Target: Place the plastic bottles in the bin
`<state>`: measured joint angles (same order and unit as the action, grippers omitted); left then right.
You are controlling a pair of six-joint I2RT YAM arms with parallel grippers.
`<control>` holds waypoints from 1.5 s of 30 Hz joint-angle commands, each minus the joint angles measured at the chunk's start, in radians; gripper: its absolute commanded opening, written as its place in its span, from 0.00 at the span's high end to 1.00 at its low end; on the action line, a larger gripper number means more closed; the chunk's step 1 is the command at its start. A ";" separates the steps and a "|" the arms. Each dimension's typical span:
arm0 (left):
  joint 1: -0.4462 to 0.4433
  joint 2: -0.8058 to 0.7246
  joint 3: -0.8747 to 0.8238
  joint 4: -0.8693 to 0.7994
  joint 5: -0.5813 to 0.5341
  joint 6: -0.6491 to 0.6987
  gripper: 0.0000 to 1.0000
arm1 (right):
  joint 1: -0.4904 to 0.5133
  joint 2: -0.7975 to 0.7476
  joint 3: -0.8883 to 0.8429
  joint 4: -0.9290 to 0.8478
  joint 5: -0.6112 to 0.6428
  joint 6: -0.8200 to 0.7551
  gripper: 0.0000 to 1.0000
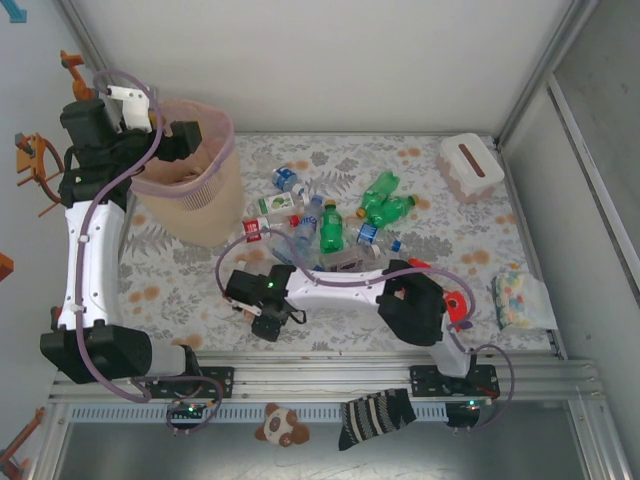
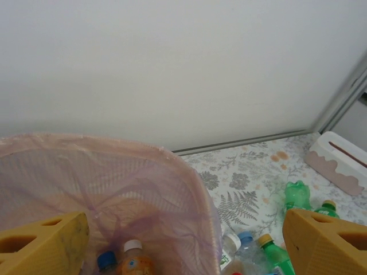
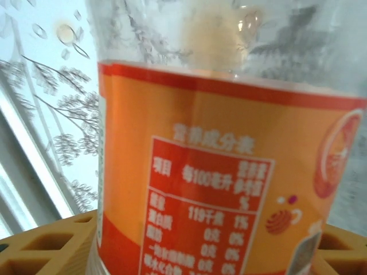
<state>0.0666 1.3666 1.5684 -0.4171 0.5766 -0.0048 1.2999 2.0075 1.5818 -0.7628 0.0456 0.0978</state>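
Observation:
The beige bin (image 1: 205,205) with its pinkish liner stands at the far left of the table. My left gripper (image 1: 183,138) hangs over its mouth, open and empty; in the left wrist view the left gripper (image 2: 186,243) frames the liner, with an orange bottle (image 2: 133,260) and a blue-capped one (image 2: 106,262) lying inside. Several plastic bottles (image 1: 330,225), clear and green, lie in a heap mid-table. My right gripper (image 1: 262,308) is low at the front left of that heap. Its yellow fingers (image 3: 46,249) press both sides of a clear bottle with an orange label (image 3: 218,172).
A white box with a brown slot (image 1: 470,165) sits at the far right. A red plush toy (image 1: 457,305) lies beside the right arm, and a patterned packet (image 1: 520,295) at the right edge. Walls close off the back and both sides.

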 commanded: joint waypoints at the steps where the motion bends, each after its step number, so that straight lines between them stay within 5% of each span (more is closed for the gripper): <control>1: 0.000 -0.029 -0.029 0.090 0.086 -0.056 0.13 | -0.008 -0.119 -0.043 0.095 0.033 0.029 0.39; 16: -0.031 -0.103 -0.121 0.335 0.301 -0.236 0.12 | -0.195 -0.524 -0.288 0.410 0.002 -0.018 0.40; 27: -0.176 -0.139 -0.119 0.430 0.398 -0.287 0.11 | -0.332 -0.747 -0.371 0.651 -0.114 -0.076 0.40; 45: -0.471 -0.190 -0.142 0.480 0.495 -0.247 0.04 | -0.340 -0.879 -0.367 0.832 -0.260 -0.125 0.42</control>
<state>-0.3836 1.1999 1.4345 0.0296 1.0248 -0.2810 0.9642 1.1545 1.2140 -0.0021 -0.1696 -0.0124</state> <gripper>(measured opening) 0.961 0.617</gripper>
